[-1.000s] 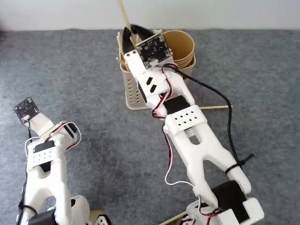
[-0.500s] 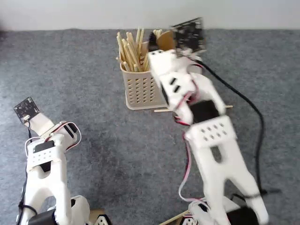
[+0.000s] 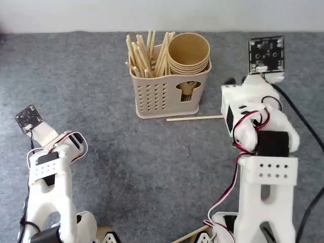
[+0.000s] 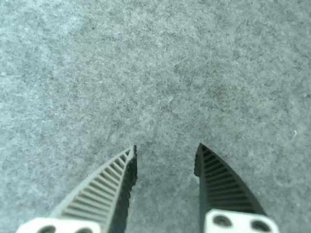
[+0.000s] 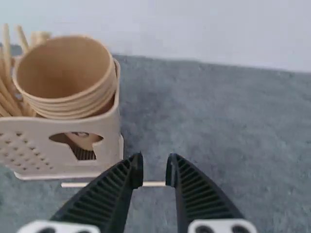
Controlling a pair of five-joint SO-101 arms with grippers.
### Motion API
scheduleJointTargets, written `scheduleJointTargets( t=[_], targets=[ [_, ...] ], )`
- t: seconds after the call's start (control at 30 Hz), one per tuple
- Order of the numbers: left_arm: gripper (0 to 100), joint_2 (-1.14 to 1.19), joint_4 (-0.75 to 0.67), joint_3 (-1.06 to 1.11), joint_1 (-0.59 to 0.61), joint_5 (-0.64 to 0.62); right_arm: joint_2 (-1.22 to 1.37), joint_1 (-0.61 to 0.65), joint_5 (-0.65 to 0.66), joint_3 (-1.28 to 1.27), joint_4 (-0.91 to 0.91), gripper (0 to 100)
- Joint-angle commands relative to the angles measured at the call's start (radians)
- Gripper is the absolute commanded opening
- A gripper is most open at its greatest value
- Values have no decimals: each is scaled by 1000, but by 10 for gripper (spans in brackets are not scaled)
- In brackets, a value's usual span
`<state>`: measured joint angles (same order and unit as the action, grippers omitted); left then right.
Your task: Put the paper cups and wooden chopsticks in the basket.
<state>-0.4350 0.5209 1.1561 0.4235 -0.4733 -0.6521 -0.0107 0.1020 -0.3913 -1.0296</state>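
Okay, nearest first. My left claw (image 4: pixel 165 155) hangs over bare grey mat (image 4: pixel 160 63), jaws about half open, nothing btwn them. My right claw (image 5: pixel 153 167) sits fairly high over the mat w/ jaws parted just a slit, and it's empty too.

Just past its tips lies one loose chopstick (image 5: pixel 77 184): thin, pale wood, flat on the mat. Its long axis runs crosswise to my right claw and parallel to the basket's front wall, just beside the foot of it. From above, the loose chopstick (image 3: pixel 195 118) stretches from mid-basket toward my right arm (image 3: pixel 253 111). In my wrist cam its middle is cut by my own jaw tips.

Next the basket (image 3: pixel 157 96), beige plastic w/ a perforated wall and a cut-out window. The paper cups (image 3: pixel 188 50) are a nested tan stack, mouths up, in the compartment on my right-arm side (bottom cup peeks thru the window). The chopstick bundle (image 3: pixel 147 53) stands on end in the other compartment, tips fanned upward and leaning a bit. Lower ends are hidden by the basket wall, so the count is hard to make out.

Behind it all is a pale wall (image 5: pixel 218 29).
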Motion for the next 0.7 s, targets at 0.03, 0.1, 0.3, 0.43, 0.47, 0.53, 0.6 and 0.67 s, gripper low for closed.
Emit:
scheduleJointTargets(
  t=[0.03,0.1,0.3,0.43,0.47,0.53,0.6,0.67],
  targets=[
    [189,-26,-18,-25,3,11,85,-50,-51,-48,-7,90],
    [189,-26,-18,-25,3,11,159,-71,-152,-44,-5,90],
    [189,-26,-18,-25,3,11,383,-111,-569,-35,136,91],
    [189,-26,-18,-25,3,11,503,-107,-669,-34,222,91],
    [189,-26,-18,-25,3,11,527,-107,-689,-34,243,91],
    [189,-26,-18,-25,3,11,575,-108,-749,-34,297,91],
    [189,-26,-18,-25,2,11,622,-116,-818,-34,348,91],
    [189,-26,-18,-25,0,11,667,-127,-868,-26,392,91]
  ],
)
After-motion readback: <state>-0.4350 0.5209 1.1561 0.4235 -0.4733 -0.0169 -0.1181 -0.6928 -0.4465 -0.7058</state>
